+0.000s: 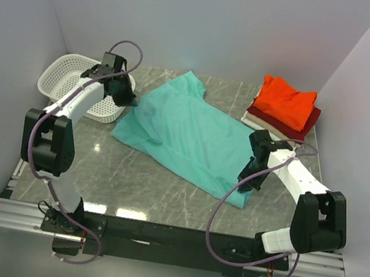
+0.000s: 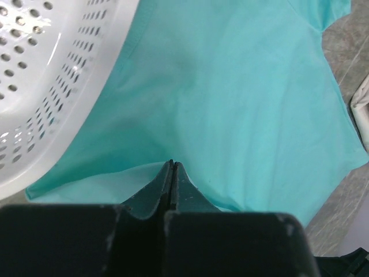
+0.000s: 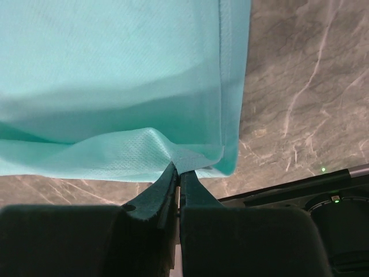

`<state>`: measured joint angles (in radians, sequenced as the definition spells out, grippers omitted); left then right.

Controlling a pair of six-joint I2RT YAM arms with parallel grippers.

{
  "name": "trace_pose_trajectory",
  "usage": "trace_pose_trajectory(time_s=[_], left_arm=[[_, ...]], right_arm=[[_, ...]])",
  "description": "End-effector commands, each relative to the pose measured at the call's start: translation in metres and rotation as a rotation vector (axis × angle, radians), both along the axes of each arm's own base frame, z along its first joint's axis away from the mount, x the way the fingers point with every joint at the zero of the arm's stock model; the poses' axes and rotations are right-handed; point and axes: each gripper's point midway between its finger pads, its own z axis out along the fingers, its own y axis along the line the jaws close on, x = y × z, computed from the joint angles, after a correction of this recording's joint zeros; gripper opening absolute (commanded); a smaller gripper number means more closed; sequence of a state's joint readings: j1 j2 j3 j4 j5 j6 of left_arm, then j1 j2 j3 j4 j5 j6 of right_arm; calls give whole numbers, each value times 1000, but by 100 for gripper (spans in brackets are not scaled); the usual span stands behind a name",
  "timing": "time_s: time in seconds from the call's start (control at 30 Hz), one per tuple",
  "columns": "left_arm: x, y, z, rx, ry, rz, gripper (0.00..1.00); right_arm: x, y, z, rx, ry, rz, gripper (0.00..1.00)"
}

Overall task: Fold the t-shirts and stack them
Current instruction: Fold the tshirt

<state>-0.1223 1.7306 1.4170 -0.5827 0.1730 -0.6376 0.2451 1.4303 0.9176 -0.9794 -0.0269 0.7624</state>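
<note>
Pinching the teal t-shirt (image 1: 185,135), the left end effector (image 2: 172,167) and right end effector (image 3: 177,173) are squeezed closed on its edges. Lift both together, slowly, so it folds flat.

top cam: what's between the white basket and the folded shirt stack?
The teal t-shirt, spread out on the table and reaching the basket; a bare strip shows between it and the stack. Clear in the top view.

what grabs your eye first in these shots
A teal t-shirt lies spread across the middle of the table, the left gripper and right gripper each pinching an edge. At the far right corner an orange-red shirt tops a folded stack; a white basket stands far left.
</note>
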Motion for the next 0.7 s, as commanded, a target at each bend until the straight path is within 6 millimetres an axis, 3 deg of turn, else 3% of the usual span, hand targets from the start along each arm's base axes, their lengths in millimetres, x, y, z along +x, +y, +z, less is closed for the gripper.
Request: trace_pose_trajectory(time_s=[0.0, 0.23, 0.67], left_arm=[[21, -16, 20, -23, -84, -63, 0], [47, -25, 29, -11, -118, -88, 0], [72, -31, 11, 14, -96, -100, 0]], right_arm=[[18, -2, 5, 3, -43, -5, 0], [24, -8, 4, 4, -43, -28, 0], [36, -21, -3, -17, -41, -54, 0]])
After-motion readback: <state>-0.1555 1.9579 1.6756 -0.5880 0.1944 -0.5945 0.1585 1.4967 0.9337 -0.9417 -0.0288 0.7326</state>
